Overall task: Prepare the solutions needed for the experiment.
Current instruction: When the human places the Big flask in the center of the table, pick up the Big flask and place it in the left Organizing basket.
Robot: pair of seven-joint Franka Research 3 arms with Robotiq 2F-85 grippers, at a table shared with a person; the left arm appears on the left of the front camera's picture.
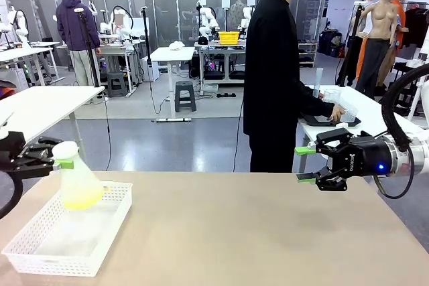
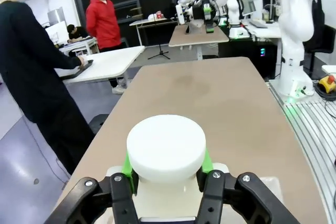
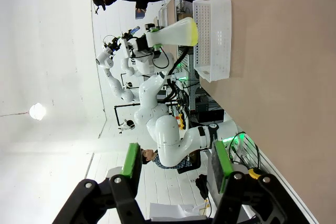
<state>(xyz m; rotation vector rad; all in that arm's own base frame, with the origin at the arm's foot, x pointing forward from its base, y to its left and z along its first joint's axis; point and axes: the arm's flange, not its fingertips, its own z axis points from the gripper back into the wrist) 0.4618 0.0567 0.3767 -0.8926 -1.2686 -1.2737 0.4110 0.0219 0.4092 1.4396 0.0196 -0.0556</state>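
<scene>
From the front camera I see the flask at about nine o'clock on the table, held over the white mesh basket. It is a conical vessel of translucent white plastic with a wide, round white cap on a short neck. The solution sits as a shallow pale yellow-green layer in the flared bottom, clear enough to glow through the wall. I cannot tell whether the flask base touches the basket floor or hangs just above it.

My left gripper is clamped on the flask neck just under the cap. On the left wrist camera the cap sits at six o'clock, with a green pad pressed to the neck on each side and the black fingers closed in around it.

My right gripper hovers at about three o'clock in the front view, above the table edge and well apart from the flask, pointing toward it. Its jaws stand apart with nothing between the green pads; the right wrist camera shows the same gap, with the flask and basket far off near twelve o'clock.

A person in black stands beyond the far edge, turned to a side table.
</scene>
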